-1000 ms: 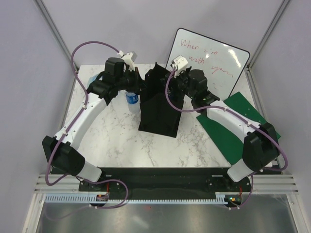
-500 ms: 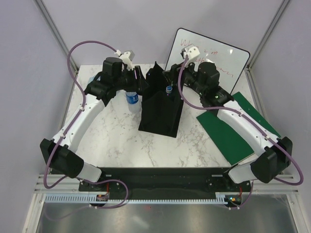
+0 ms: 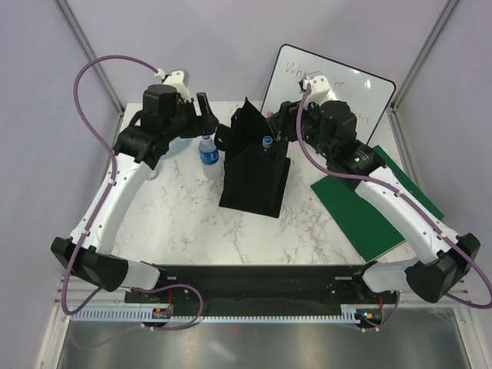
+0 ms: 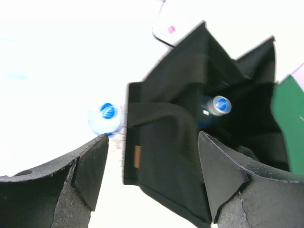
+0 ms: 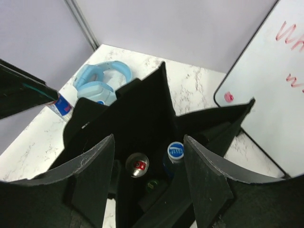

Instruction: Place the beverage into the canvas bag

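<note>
Marble tabletop (image 3: 184, 207) bears a tall black fabric tote bag (image 3: 250, 178) holding a blue-capped plastic bottle (image 5: 175, 151). Only the right wrist view shows the silver can (image 5: 137, 165) beside it. Left gripper (image 4: 152, 156) and right gripper (image 5: 149, 142) gape wide, empty.

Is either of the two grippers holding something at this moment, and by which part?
Nothing is held. The left gripper and the right gripper both stand open near the canvas bag, with nothing between their fingers.

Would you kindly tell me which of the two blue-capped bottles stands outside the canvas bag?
The bottle standing on the marble table, left of the canvas bag; the other bottle sits inside the bag.
</note>
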